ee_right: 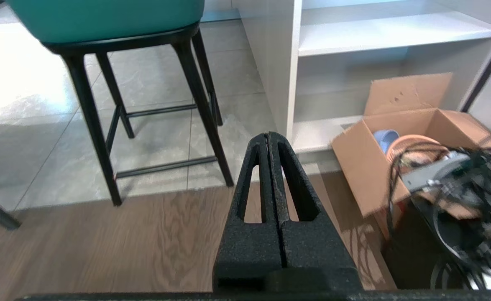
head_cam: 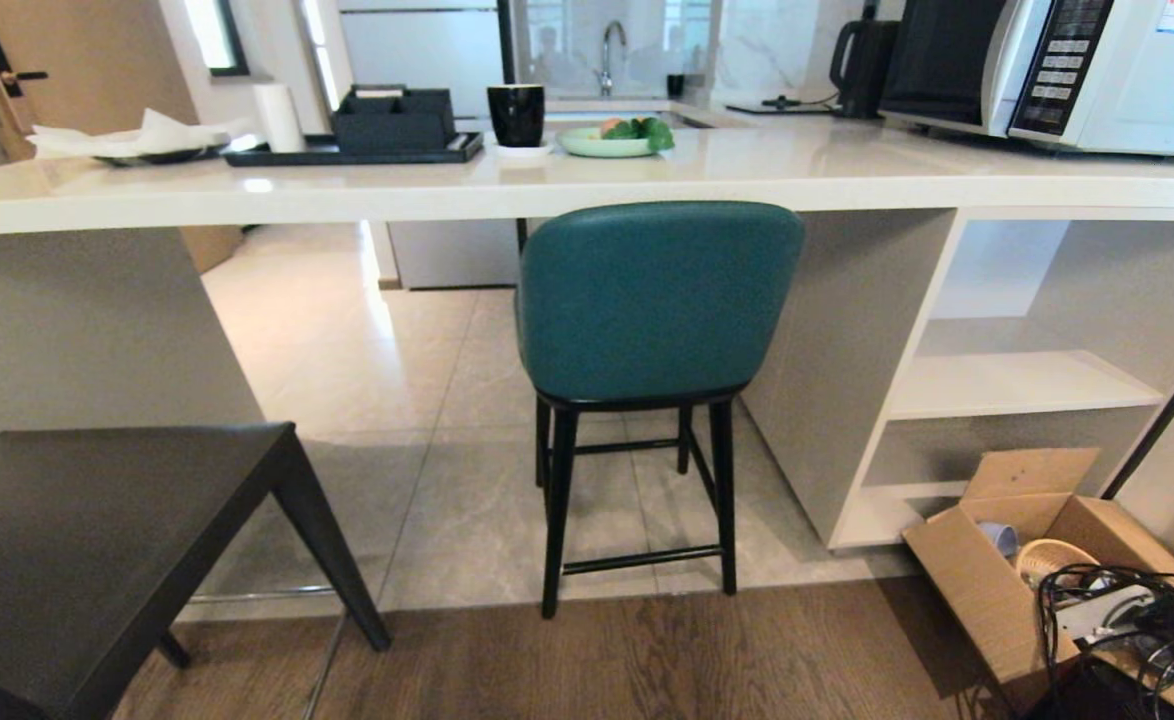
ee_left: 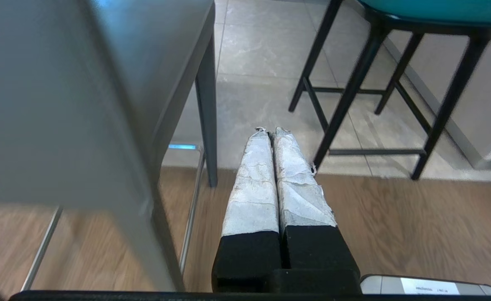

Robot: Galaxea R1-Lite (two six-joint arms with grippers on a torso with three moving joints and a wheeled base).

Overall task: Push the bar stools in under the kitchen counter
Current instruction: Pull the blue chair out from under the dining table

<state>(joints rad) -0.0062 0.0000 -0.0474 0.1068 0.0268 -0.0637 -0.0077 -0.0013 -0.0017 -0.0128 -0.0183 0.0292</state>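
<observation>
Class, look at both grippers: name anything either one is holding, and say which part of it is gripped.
Nothing is held. The left gripper and right gripper are both shut on nothing, above the floor, apart from the teal stool and the dark grey stool.

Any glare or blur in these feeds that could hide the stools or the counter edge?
Head view: window glare on the floor tiles and a sheen on the kitchen counter; the teal stool is sharp, the dark grey stool cropped. Left wrist view: that stool's seat is a close blur beside the left gripper. Right wrist view: tiles washed out, cable tangle smeared by the right gripper.
</observation>
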